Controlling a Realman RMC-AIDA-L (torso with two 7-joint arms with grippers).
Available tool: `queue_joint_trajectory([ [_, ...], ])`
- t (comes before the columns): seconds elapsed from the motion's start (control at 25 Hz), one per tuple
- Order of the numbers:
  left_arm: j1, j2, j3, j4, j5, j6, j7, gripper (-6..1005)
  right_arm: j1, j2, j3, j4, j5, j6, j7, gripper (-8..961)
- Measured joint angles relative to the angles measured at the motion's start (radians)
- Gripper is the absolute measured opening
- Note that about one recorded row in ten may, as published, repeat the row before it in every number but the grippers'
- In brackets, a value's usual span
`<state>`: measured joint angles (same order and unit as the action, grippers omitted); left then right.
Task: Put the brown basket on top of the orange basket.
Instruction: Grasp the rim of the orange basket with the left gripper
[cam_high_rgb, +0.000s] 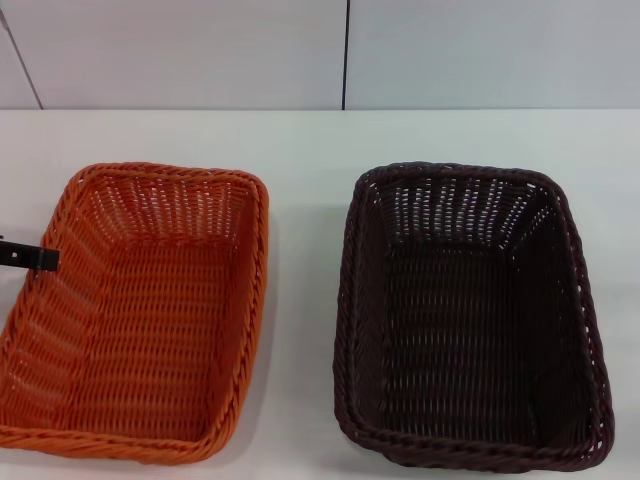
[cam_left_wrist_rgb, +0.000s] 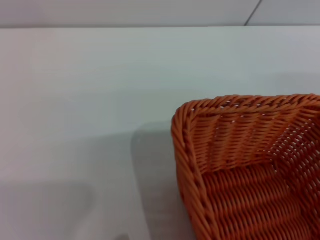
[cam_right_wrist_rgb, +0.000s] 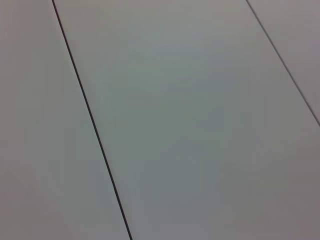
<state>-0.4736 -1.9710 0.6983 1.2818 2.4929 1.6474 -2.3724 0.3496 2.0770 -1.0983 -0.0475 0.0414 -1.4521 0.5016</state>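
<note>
On the white table (cam_high_rgb: 310, 150), two same-sized woven baskets sit side by side with a strip of bare tabletop between them, not touching. Toward the robot's right stands the brown basket (cam_high_rgb: 470, 320), a dark rectangular tray with a braided rim and openwork sides, upright and with nothing in it. Toward the robot's left stands the orange basket (cam_high_rgb: 140, 320), of the same build, also upright and holding nothing; the brown one is not stacked on it. The left wrist view shows one corner of the orange basket (cam_left_wrist_rgb: 240, 165) against the pale tabletop (cam_left_wrist_rgb: 85, 100). Behind the table rises a light panelled wall (cam_high_rgb: 200, 50) with dark seams, and the right wrist view takes in only such pale panels (cam_right_wrist_rgb: 190, 125). Smallest of all, the dark tip of the left gripper (cam_high_rgb: 28, 256) juts in over the orange basket's outer rim; I cannot tell whether its fingers are apart or together. No part of the right gripper appears.
</note>
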Motion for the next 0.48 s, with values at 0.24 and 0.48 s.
queue_joint_trajectory([
  [0.24, 0.001, 0.003, -0.01, -0.043, 0.0, -0.019, 0.008, 766, -0.004, 0.0, -0.005, 0.0, 0.0, 0.0, 0.0, 569],
  [0.48, 0.003, 0.0, -0.013, -0.082, -0.002, -0.038, 0.017, 766, -0.006, 0.0, -0.006, 0.0, 0.0, 0.008, 0.0, 569],
])
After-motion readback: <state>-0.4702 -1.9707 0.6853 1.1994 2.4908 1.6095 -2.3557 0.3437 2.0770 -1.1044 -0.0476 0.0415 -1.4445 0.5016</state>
